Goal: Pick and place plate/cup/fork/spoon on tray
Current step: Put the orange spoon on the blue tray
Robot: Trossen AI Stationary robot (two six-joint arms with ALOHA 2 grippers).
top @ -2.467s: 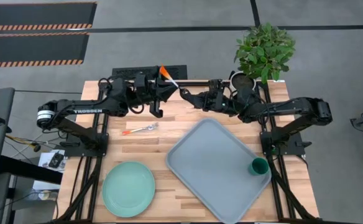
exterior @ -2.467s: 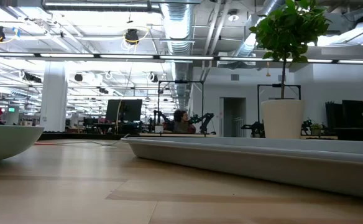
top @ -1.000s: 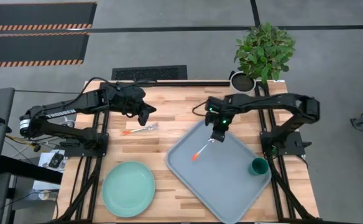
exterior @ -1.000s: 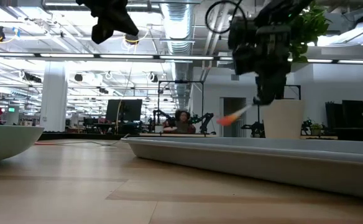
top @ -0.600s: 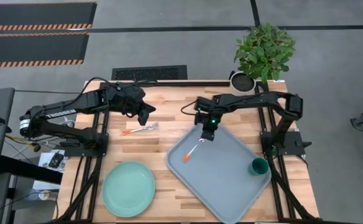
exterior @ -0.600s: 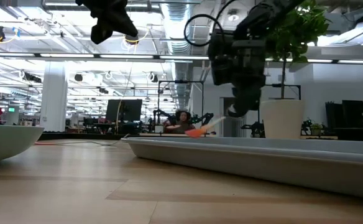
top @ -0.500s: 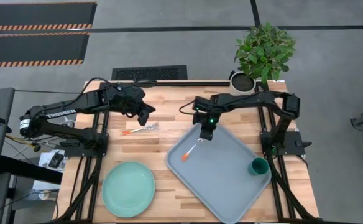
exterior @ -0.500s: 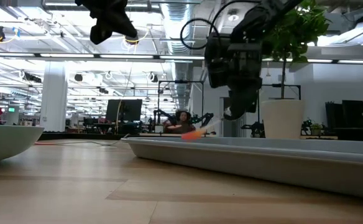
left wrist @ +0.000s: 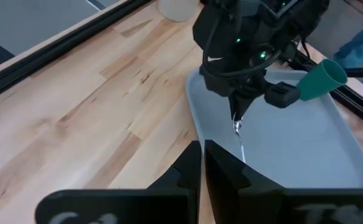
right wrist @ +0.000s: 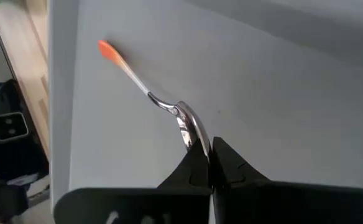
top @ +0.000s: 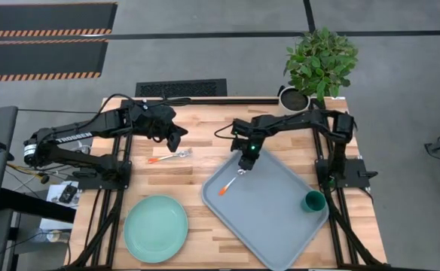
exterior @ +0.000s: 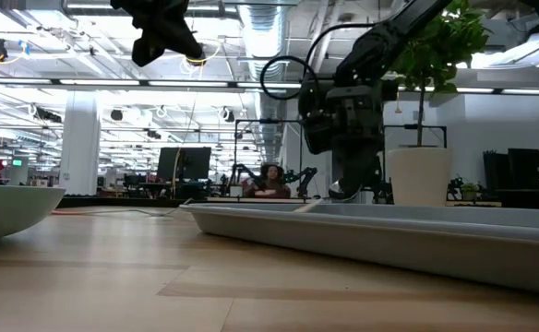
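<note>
since a moment ago the right gripper (top: 243, 164) has carried the spoon (top: 230, 183) lower and toward the tray's (top: 280, 218) far left part, fingers shut on its bowl end, orange handle nearly touching down. nearer, the plate (top: 155, 228) sits by the table's (top: 182, 177) front left corner. the spoon looks light, stiff and slick; pinch its narrow neck. the left gripper (top: 176, 141), fingers shut and empty, hovers beyond the fork (top: 170, 157).
</note>
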